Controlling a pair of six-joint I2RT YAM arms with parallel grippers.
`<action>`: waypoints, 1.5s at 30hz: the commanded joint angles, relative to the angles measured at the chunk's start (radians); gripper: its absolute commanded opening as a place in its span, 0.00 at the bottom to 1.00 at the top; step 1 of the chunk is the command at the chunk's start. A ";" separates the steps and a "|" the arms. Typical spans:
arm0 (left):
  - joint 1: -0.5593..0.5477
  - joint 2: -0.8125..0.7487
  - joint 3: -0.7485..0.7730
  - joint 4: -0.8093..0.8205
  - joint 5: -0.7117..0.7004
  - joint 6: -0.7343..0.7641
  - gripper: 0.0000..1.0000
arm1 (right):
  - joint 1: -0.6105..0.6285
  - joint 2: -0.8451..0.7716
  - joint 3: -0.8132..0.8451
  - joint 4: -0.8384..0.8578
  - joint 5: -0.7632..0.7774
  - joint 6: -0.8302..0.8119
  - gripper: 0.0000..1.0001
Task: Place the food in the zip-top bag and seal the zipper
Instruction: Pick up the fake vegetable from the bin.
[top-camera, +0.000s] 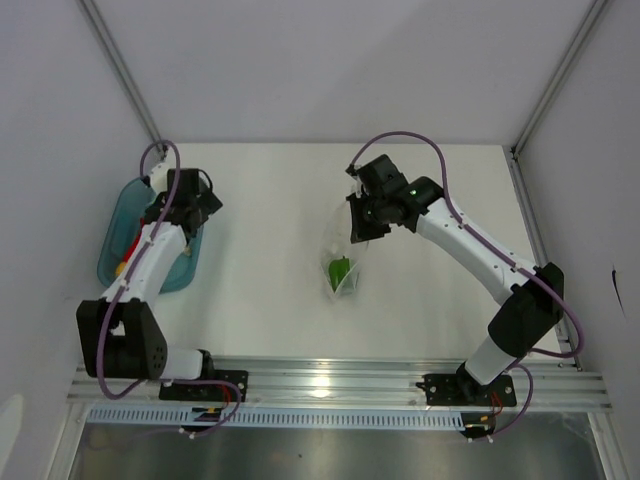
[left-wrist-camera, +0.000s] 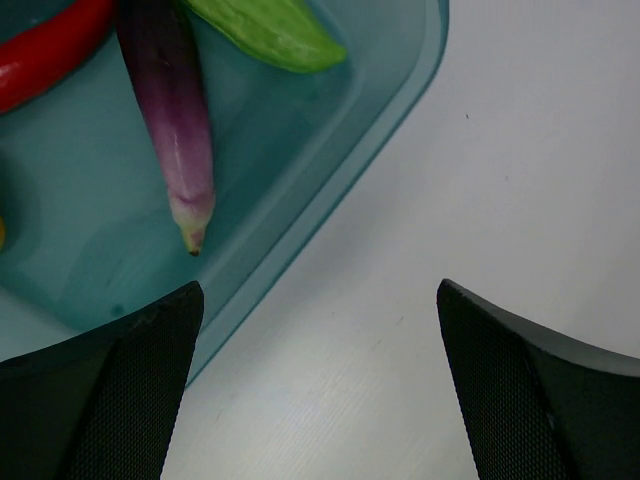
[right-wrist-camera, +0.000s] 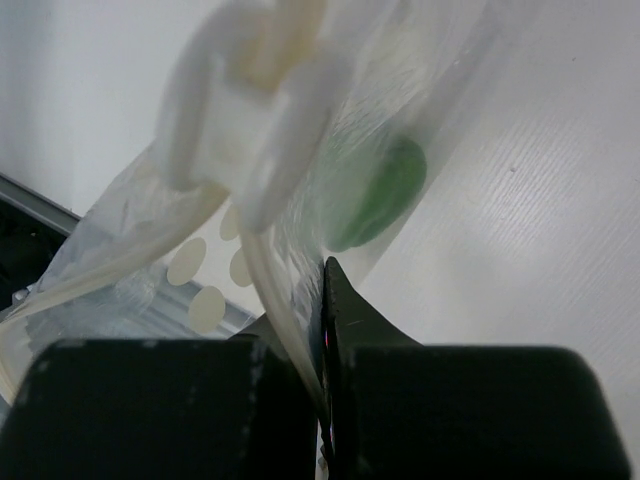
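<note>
Right tool clamps the zip-top bag, left tool gapes empty near the eggplant; slick plastic could slip, mouth sagging shut.

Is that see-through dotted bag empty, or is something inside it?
Not empty: one green vegetable shows through the zip-top bag; the eggplant, red chili and another green one lie in the teal tray.

Tray left — zip-top bag centre

right gripper pinching dotted zip-top bag, green vegetable inside
</note>
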 joint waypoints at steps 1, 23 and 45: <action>0.086 0.074 0.076 -0.004 0.014 -0.041 0.99 | -0.004 -0.042 -0.011 0.027 -0.014 -0.026 0.00; 0.310 0.422 0.252 -0.134 0.054 0.034 0.84 | -0.035 -0.030 -0.047 0.061 -0.046 -0.045 0.00; 0.310 0.752 0.575 -0.420 -0.112 0.134 0.82 | -0.041 -0.048 -0.091 0.101 -0.060 -0.040 0.00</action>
